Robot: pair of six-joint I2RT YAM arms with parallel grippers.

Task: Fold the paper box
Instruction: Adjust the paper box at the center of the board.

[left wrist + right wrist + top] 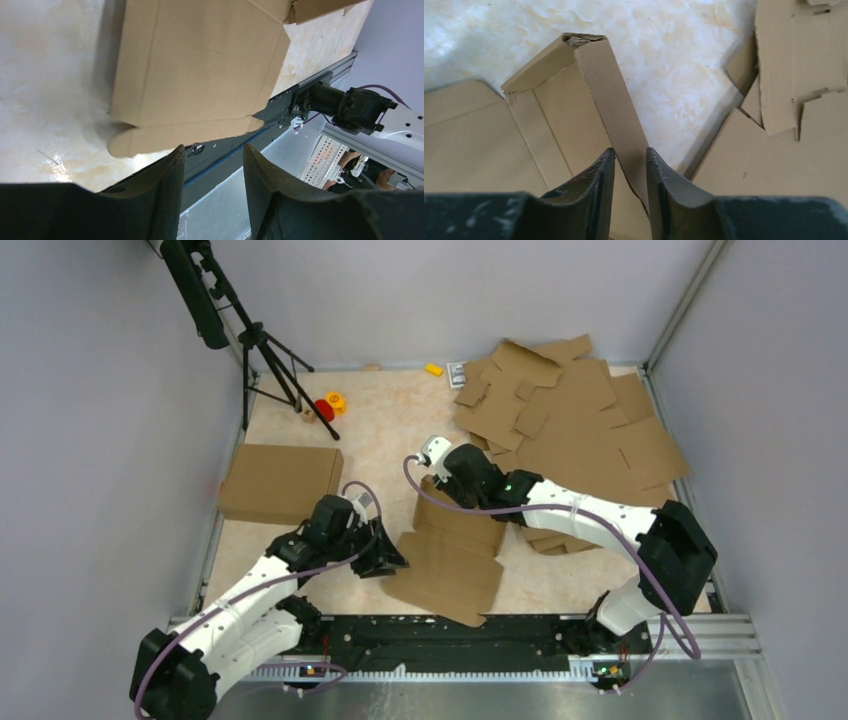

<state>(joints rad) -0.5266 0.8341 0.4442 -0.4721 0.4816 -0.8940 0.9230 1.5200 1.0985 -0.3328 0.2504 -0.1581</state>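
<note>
Brown corrugated card fills the middle of the pale desk [380,420] in the top view. The paper box [450,565] lies half formed just ahead of the arm bases, its near panels flat and its far end raised. The left claw [388,560] sits at the box's left edge, and the right claw [440,483] is at the raised far end. A stack of flat cardboard blanks [580,420] covers the far right corner, a closed cardboard box [280,480] rests at the left, and a tripod [262,350] stands at the far left.

From the left wrist, the left claw [212,150] is spread with nothing between its fingers [165,190]; only the dark rail [272,111] shows in the gap. The paper box [200,70] lies just beyond the fingertips, its nearest flap casting a shadow on the desk [50,75]. Whether they touch I cannot tell.

From the right wrist, the right claw [630,152] is closing on an upright side wall of the paper box [609,90], one finger on each side. That wall meets a folded-in end flap at the far corner. The stack of flat cardboard blanks [794,75] lies to the right.
</note>
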